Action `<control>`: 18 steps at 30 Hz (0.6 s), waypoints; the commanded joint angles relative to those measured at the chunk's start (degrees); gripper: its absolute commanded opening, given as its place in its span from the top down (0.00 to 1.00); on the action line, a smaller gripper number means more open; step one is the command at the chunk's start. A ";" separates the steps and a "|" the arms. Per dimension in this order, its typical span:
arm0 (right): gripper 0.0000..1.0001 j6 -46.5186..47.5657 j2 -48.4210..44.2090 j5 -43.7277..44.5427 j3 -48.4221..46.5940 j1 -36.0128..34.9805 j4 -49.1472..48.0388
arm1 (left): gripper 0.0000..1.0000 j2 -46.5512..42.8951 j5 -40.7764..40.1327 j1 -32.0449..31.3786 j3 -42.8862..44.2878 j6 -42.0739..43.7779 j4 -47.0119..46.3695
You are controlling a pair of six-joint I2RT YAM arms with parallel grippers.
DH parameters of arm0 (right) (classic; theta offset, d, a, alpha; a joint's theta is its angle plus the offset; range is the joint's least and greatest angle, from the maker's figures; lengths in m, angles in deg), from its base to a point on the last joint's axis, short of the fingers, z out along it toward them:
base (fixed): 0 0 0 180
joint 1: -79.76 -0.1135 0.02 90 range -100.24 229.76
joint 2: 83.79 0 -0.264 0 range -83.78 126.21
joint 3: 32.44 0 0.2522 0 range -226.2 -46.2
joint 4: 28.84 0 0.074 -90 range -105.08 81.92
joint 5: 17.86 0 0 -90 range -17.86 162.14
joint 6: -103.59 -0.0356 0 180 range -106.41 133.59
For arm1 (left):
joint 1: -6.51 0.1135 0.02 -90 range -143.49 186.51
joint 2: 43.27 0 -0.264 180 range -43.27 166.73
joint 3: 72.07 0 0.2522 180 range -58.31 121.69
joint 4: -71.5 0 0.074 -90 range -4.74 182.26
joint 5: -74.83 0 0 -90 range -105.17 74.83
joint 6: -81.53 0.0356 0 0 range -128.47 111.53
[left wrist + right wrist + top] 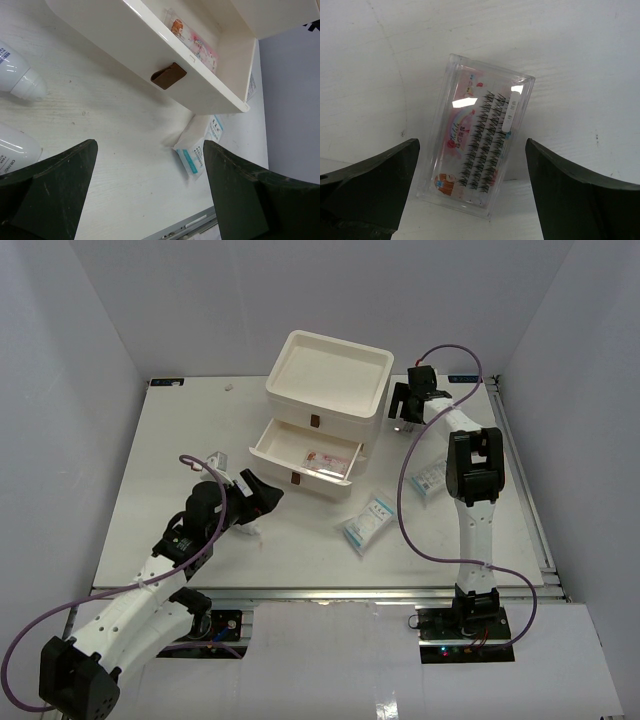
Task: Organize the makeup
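My left gripper (265, 495) (149, 150) is open and empty, well above the table in front of the cream box's open drawer (300, 445) (150, 45). A pink-printed clear lash case (322, 462) (192, 42) lies in that drawer. Two white tubes (20, 75) (12, 150) lie at its left. A blue-and-white packet (367, 520) (200, 147) lies ahead to the right, and another (428, 478) lies further right. My right gripper (403, 418) (471, 165) is open, straddling a second clear lash case (480, 145) flat on the table, not touching it.
The cream two-drawer box (330, 375) stands at the table's back centre, with a brown tab handle (167, 75) on the open drawer. A white tube (217, 460) lies by my left arm. The table's metal front edge (185, 227) is close.
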State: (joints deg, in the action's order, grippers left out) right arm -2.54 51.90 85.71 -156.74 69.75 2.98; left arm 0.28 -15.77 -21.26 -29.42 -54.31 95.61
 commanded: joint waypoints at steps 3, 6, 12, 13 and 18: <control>0.04 -0.44 1.30 2.14 1.57 -0.53 -2.11 | 0.02 -0.59 0.51 0.08 1.77 -0.68 0.46; 0.02 -0.42 1.28 1.91 1.75 -0.59 -2.07 | 0.02 -0.61 0.51 0.08 1.70 -0.98 0.43; 0.24 0.02 0.44 0.01 3.21 -0.35 -2.25 | 0.02 -0.09 0.51 0.08 2.06 -0.79 0.37; 0.28 0.15 0.28 -0.50 3.49 -0.27 -2.34 | 0.02 -0.05 0.51 0.08 2.14 -0.75 0.37; 0.47 0.88 -0.49 -2.18 3.58 0.42 -2.68 | 0.02 -0.56 0.51 0.08 2.00 -0.80 0.29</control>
State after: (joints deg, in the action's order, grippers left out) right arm -1.94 52.33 86.59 -155.04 69.76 0.97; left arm 0.41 -15.77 -21.26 -29.42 -55.02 95.61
